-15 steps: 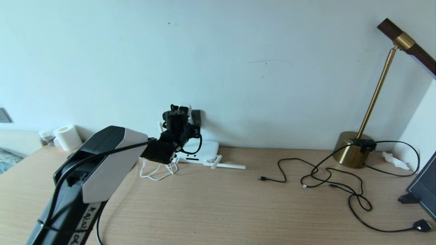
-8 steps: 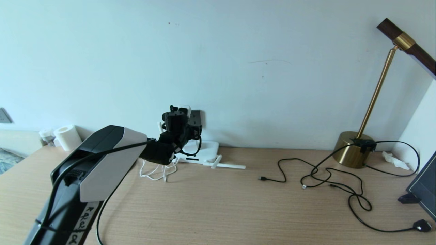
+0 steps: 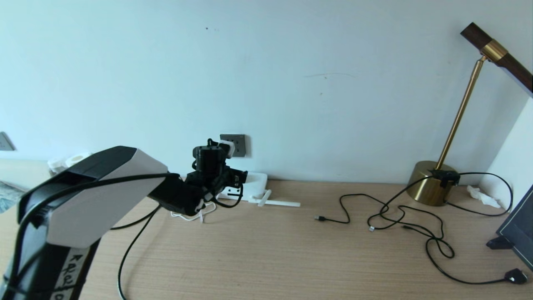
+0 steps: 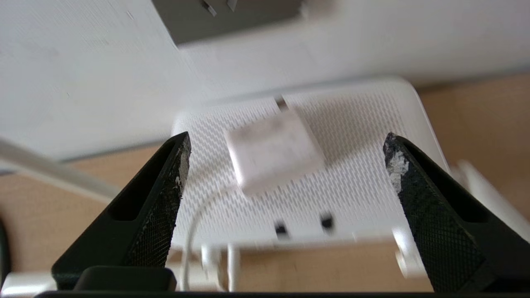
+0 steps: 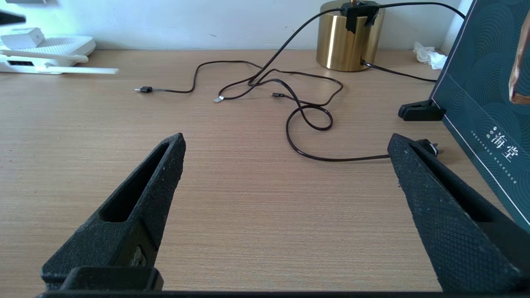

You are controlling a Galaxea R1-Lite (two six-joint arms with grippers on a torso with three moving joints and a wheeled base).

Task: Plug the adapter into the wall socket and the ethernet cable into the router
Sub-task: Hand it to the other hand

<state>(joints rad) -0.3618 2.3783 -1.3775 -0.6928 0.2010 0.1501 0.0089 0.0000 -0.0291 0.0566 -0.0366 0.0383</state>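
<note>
Left wrist view has the left hand point(image 4: 285, 165) spread wide, gripping nothing. Adapter point(image 4: 273, 152) looks dropped onto the router point(image 4: 364, 136) below the wall socket point(image 4: 232, 16), unplugged. Next up: probably regrasp and line up its prongs.

Left arm point(image 3: 89, 200): white side panel, black top shell, black cable looped along it to the wrist. Behind the left claw point(image 4: 285, 165), handwritten label. Fingers point(image 4: 163, 194) black, tapered, cross-hatch pads, scuffed tips.
</note>
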